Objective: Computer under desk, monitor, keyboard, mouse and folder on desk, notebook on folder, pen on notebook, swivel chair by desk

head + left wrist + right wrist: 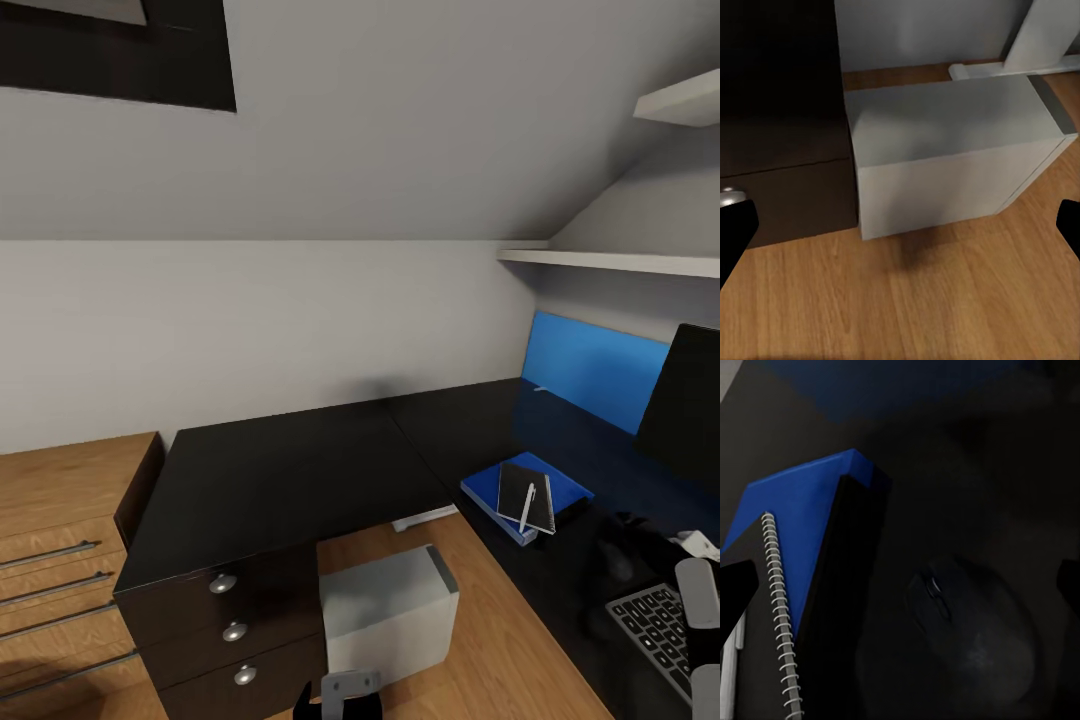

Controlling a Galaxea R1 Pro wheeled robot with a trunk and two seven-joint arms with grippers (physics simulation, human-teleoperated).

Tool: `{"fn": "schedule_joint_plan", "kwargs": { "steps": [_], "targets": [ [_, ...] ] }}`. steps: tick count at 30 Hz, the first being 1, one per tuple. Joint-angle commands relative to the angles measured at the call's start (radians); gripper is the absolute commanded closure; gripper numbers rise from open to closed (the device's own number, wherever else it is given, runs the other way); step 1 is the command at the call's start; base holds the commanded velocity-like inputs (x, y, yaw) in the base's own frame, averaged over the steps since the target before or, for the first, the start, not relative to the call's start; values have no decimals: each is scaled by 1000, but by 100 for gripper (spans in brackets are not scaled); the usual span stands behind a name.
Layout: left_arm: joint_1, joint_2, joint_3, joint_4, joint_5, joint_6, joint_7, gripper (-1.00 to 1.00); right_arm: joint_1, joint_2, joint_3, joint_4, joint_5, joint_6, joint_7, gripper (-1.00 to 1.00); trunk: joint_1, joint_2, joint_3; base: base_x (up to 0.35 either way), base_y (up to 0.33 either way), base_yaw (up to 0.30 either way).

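The black L-shaped desk point(300, 470) has bare room at its corner. The grey box-shaped computer point(388, 607) sits on the wood floor beneath it, under the wide-open left gripper point(900, 225). The right gripper point(900, 585), fingers spread, hovers over the dark rounded mouse point(971, 634) beside the blue flat folder point(545, 480), which carries the black spiral notebook point(526, 497) and white pen point(527, 506).

Pen point(526, 505) on notebook point(524, 497) on folder point(560, 483)

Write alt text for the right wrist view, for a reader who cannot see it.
A dark rounded computer mouse lies on the black desk top, beside a black spiral-bound notebook stacked on a bright blue folder. A white pen shows at the notebook's edge. The right claw's two black fingertips sit at the frame's sides, spread wide and holding nothing.
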Motion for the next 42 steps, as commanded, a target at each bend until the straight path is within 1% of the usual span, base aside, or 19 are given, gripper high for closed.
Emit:
{"fn": "schedule_joint_plan", "kwargs": {
  "steps": [1,5,10,11,12,17,20,29,35,42],
  "targets": [
    [-2,0,-4,-1,8,-7,3,-100,-1,0,0,-2,-10,5,-8,-100,0,-1,-1,0,0,0],
    [-2,0,-4,0,8,-7,3,-100,-1,5,6,-2,-10,5,-8,-100,0,-1,-1,0,0,0],
    [-2,0,-4,0,8,-7,3,-100,-1,7,24,-2,-10,5,-9,-100,0,-1,-1,0,0,0],
    [-2,0,-5,0,7,-7,3,-100,-1,8,27,-1,-10,5,-9,-100,0,-1,-1,0,0,0],
    [-2,0,-14,0,8,-7,3,-100,-1,8,30,1,-10,5,-9,-100,0,-1,-1,0,0,0],
    [-2,0,-36,0,7,-7,3,-100,-1,10,33,5,-10,6,-9,-100,0,-1,-1,0,0,0],
    [-2,0,-40,0,7,-7,3,-100,-1,12,34,6,-10,6,-8,-100,0,-1,-1,0,0,0],
    [-2,0,-45,-1,5,-8,3,-100,-1,21,36,12,-7,5,-12,-100,0,-1,-1,0,0,0],
    [-2,0,-45,-1,5,-9,3,-100,-1,21,36,39,-6,3,-14,-100,0,-1,-1,0,0,0],
    [-2,0,-45,-1,5,-9,3,-100,-1,19,37,48,-5,1,-14,-100,0,-1,-1,0,0,0]
  ]
}}
